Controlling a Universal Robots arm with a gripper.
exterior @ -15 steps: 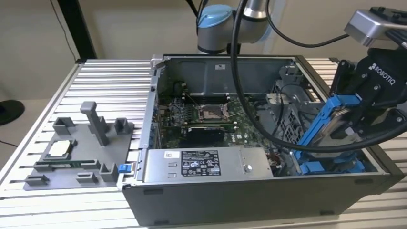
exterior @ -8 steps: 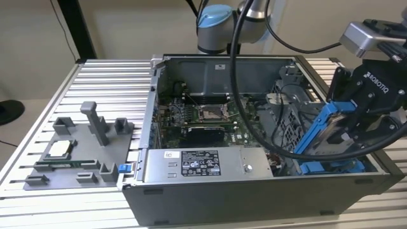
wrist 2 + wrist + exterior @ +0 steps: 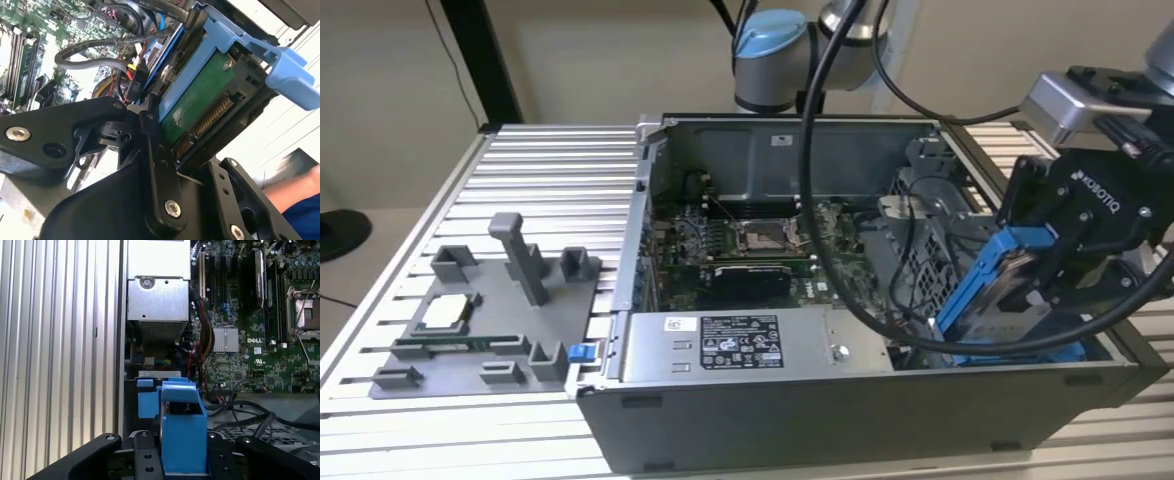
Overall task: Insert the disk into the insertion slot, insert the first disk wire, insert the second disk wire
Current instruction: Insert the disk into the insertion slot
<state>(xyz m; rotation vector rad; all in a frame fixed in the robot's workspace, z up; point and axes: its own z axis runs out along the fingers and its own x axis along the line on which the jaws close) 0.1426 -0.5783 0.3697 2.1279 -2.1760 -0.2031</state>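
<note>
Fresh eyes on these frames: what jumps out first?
The gripper clamps the disk in its bright blue carrier, tilted, at the end of the open computer case on the exterior view's right. The green motherboard lies exposed inside; a grey fixture tray sits at that view's left.

You have the exterior view high up, looking down across the worktop (image 3: 547, 170) into the open computer case (image 3: 854, 410) from middling range. Both wrist views sit close behind the fingers (image 3: 156, 167), facing into the case; all three share the disk (image 3: 200, 100) and the motherboard (image 3: 260, 355).
</note>
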